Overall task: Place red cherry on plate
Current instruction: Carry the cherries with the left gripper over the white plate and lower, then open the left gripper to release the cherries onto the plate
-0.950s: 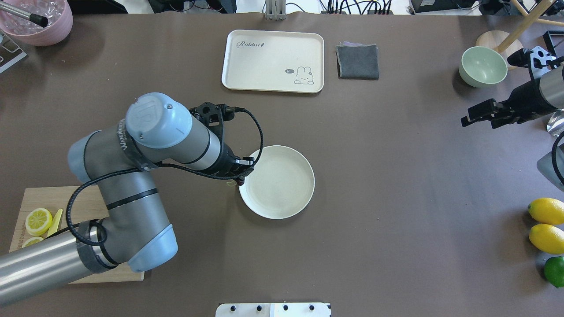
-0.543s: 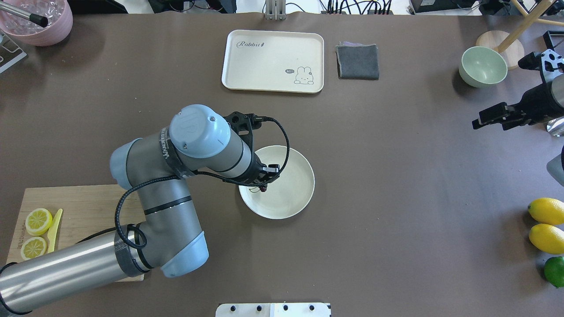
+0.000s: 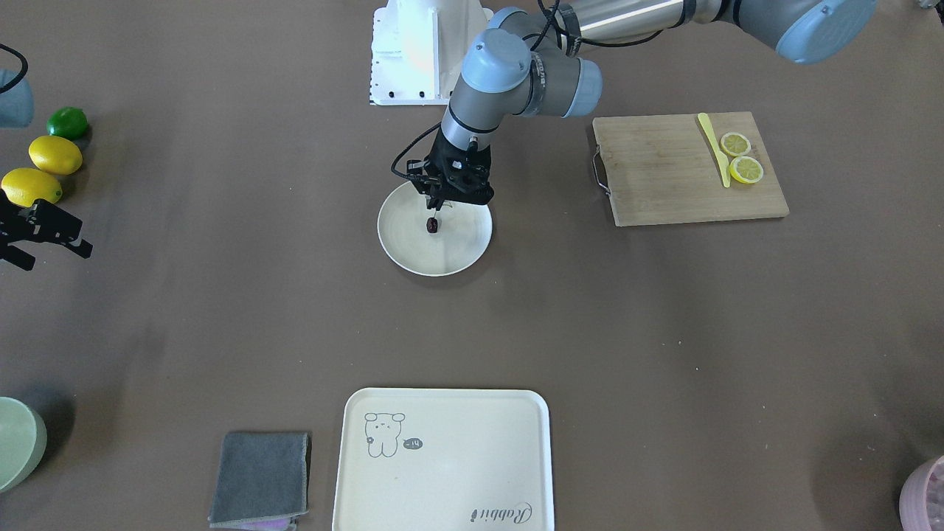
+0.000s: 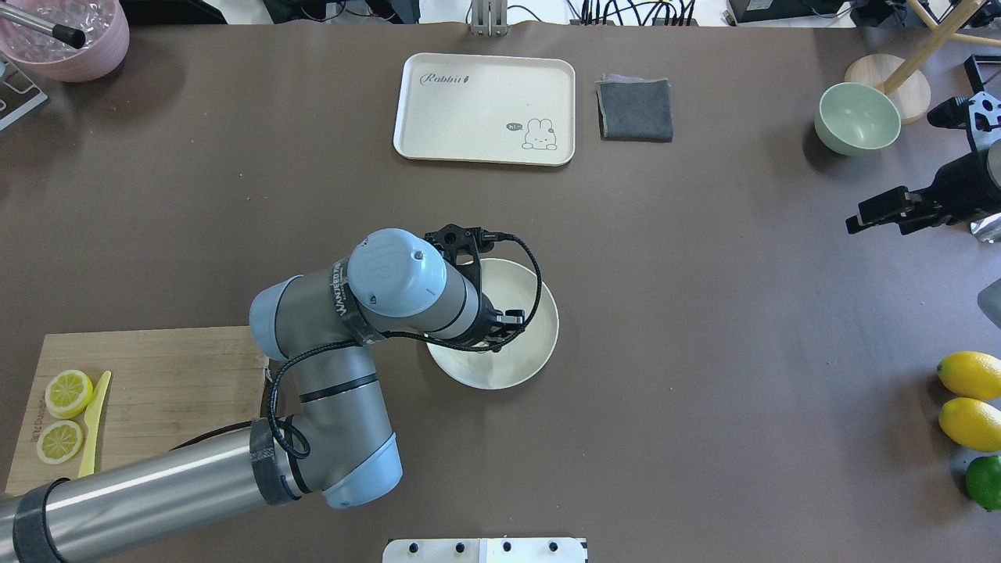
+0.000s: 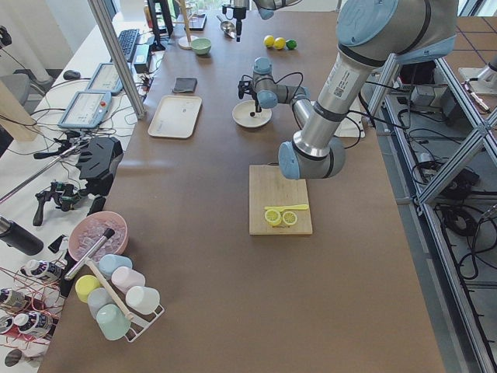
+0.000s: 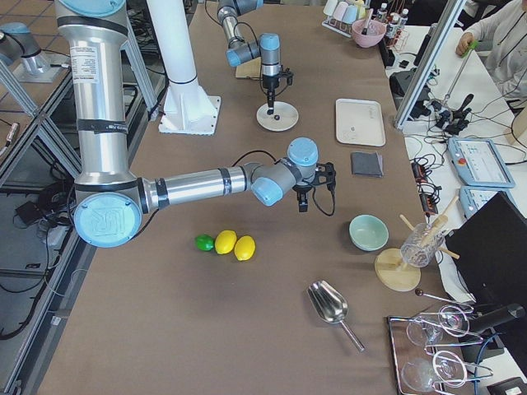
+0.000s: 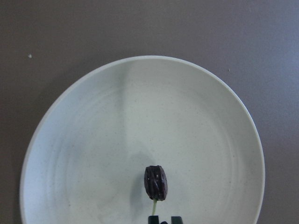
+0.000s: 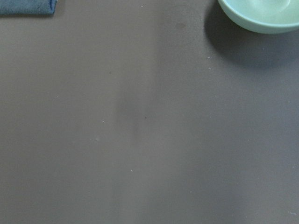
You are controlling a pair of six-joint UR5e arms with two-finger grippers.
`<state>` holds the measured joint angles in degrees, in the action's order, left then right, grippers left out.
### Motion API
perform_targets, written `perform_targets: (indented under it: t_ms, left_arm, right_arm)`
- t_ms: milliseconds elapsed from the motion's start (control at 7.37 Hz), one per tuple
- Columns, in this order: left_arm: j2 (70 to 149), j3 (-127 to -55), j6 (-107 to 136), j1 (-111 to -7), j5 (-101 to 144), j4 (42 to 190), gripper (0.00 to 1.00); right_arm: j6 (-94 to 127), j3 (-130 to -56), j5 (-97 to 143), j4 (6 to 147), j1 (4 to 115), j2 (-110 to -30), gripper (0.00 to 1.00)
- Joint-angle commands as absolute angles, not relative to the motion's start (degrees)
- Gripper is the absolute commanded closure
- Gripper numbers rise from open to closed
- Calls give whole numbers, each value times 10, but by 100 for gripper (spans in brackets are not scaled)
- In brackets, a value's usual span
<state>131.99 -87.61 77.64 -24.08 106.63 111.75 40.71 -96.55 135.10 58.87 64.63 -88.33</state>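
The round cream plate (image 3: 459, 247) lies mid-table. My left gripper (image 3: 436, 205) hangs over its robot-side half, shut on the thin green stem of the red cherry (image 3: 432, 225). The dark maroon cherry (image 7: 155, 183) dangles just above the plate (image 7: 187, 116) in the left wrist view, and the shut fingertips (image 7: 153, 219) peek in at the bottom edge. From overhead the wrist hides the cherry over the plate (image 4: 525, 313). My right gripper (image 3: 59, 258) stays far off near the lemons, open and holding nothing; it also shows overhead (image 4: 859, 222).
A wooden board (image 3: 678, 173) carries two lemon slices (image 3: 741, 156) and a yellow knife. The rabbit tray (image 3: 442, 461), a grey cloth (image 3: 259, 478), a pale green bowl (image 4: 856, 119), two lemons (image 4: 970, 399) and a lime (image 4: 984, 481) sit around the table's edges.
My left arm has swung right, carrying the cherry from the plate's left rim to over its middle. The right gripper has drawn back toward the right edge.
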Motion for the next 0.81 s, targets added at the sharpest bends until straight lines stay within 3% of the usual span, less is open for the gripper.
perform_targets:
  t_ms: [0,136,407,679]
  left_arm:
    - [1325,-868,778,-240,1063,1120,23]
    - [1325,-869,778,-240,1055,1119,3]
    - [1316,-896,774,-257,1054,1103,3]
    - [1261,-1026,651,-299,1065,902,3]
  right_arm:
    - [407,-966,1353,588,647,-882,1]
    - [407,-966,1354,589,647,-881,1]
    - [408,-969,1357,589,654,-880,1]
    - [407,-970,1358,594,674,-881,1]
